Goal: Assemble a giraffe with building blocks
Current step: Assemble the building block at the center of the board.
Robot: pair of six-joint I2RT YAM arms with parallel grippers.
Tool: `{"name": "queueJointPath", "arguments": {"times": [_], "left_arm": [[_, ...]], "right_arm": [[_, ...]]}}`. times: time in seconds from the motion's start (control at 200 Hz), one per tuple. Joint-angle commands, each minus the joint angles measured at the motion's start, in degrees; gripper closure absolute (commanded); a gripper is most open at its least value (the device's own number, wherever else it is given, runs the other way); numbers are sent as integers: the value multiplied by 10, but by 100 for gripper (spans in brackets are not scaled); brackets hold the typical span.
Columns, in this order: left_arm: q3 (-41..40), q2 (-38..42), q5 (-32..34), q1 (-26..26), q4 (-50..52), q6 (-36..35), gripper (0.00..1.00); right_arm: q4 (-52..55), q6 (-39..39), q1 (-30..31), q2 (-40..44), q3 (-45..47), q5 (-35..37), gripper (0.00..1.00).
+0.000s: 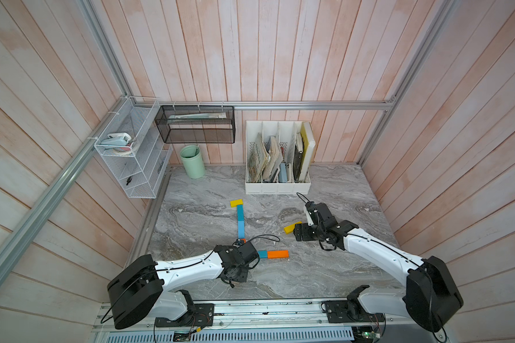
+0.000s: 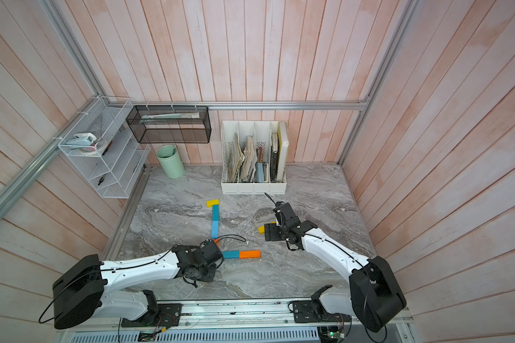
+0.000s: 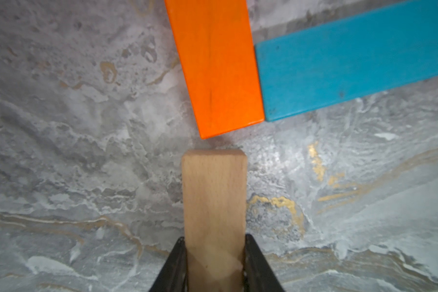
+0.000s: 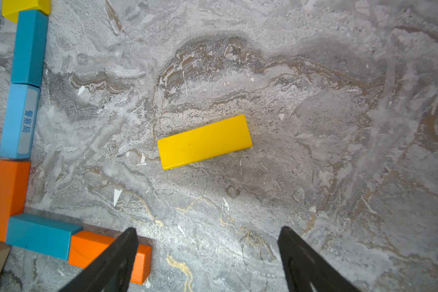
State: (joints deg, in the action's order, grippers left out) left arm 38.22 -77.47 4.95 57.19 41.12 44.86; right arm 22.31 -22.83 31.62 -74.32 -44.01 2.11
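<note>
We note left hand clamped on tan block, its end aimed at foot of orange neck block, narrow gap between. We judge it front leg, lined up at corner where blue body block butts neck. Unfinished giraffe lies flat mid-surface: yellow head, neck, body down; legs missing. Right hand spread wide, empty, hovering above loose yellow block, likely rear leg.

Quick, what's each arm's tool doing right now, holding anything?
Left tool: closed on the tan wooden block.
Right tool: open, empty, not touching the yellow block.
</note>
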Motion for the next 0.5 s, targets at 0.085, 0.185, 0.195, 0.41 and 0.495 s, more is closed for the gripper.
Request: {"name": "queueJointPath", "arguments": {"times": [0.085, 0.185, 0.195, 0.41, 0.495], "left_arm": [[7, -9, 19, 2, 10, 7, 67], [10, -16, 20, 2, 11, 6, 67], [10, -16, 20, 2, 10, 6, 67], [12, -13, 19, 2, 7, 3, 49], [12, -9, 16, 2, 6, 1, 45]], "right_arm": [[-3, 2, 1, -7, 4, -1, 11], [-3, 2, 1, -6, 3, -1, 11], [-3, 2, 0, -6, 4, 0, 11], [-2, 2, 1, -4, 6, 0, 10], [-2, 1, 1, -5, 7, 0, 11]]}}
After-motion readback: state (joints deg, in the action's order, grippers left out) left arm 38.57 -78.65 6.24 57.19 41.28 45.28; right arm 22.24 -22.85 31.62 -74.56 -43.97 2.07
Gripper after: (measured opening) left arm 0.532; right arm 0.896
